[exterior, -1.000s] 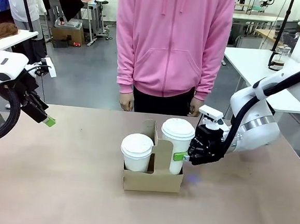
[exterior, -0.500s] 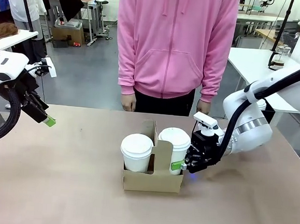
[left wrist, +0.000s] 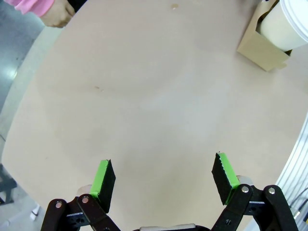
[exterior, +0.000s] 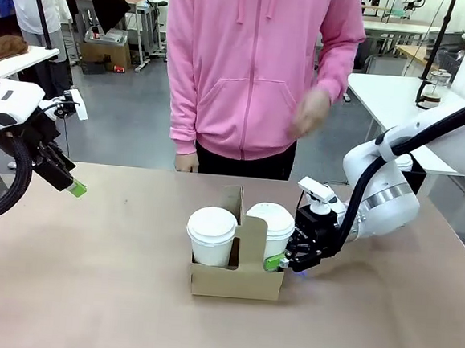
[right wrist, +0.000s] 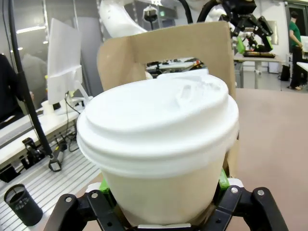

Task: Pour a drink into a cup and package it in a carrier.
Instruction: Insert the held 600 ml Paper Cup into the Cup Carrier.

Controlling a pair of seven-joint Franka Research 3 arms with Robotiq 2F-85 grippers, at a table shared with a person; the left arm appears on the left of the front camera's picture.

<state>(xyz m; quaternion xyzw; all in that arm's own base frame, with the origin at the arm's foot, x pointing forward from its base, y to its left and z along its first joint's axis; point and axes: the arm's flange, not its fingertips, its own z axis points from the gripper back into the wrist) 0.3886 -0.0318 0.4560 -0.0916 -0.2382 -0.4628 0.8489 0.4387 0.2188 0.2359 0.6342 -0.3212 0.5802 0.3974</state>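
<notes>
the right gripper (exterior: 278, 262) is closed on the lidded white cup (exterior: 270, 233), its green pads pressed to the cup's lower wall on either side. that cup sits low in the right slot of the brown carrier (exterior: 236, 281), just behind the upright handle tab (right wrist: 166, 53). a second lidded cup (exterior: 211, 235) stands in the left slot. the left gripper (left wrist: 163, 180) hangs wide open and empty over bare table (left wrist: 144, 96), well apart from the carrier. the person's hand (exterior: 308, 114) is raised beyond the table.
</notes>
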